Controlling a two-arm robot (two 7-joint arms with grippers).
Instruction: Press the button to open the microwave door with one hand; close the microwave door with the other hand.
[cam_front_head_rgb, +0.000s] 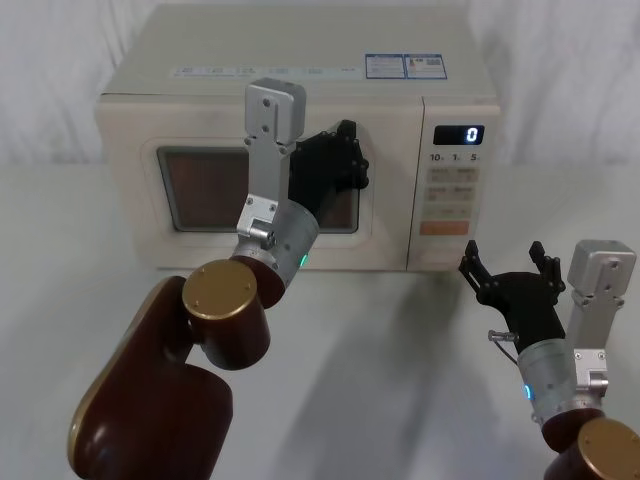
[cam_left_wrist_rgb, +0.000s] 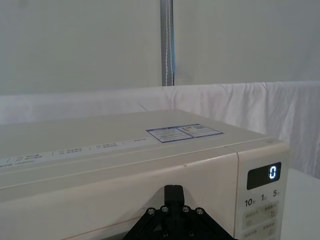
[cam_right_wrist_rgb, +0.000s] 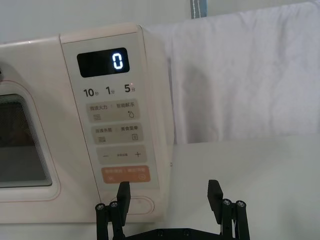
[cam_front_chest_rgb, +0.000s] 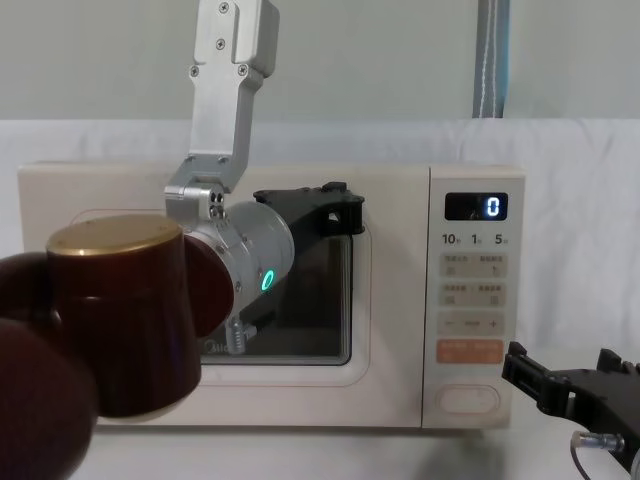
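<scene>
White-draped desk with cream microwave. Microwave door appears shut; left tool, jaw state indeterminable, rests at its window. Right tool, jaws spread, sits near the button. Risk: a forked tip striking the orange key instead, or the door swinging into the left tool.

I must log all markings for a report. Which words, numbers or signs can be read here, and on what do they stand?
"0": dark digital display of the cream microwave's control panel.
"10", "1", "5": printed under that display.
"−", "+": beige key.
Small key captions, orange key print, top blue-white sticker: too small to read.
</scene>
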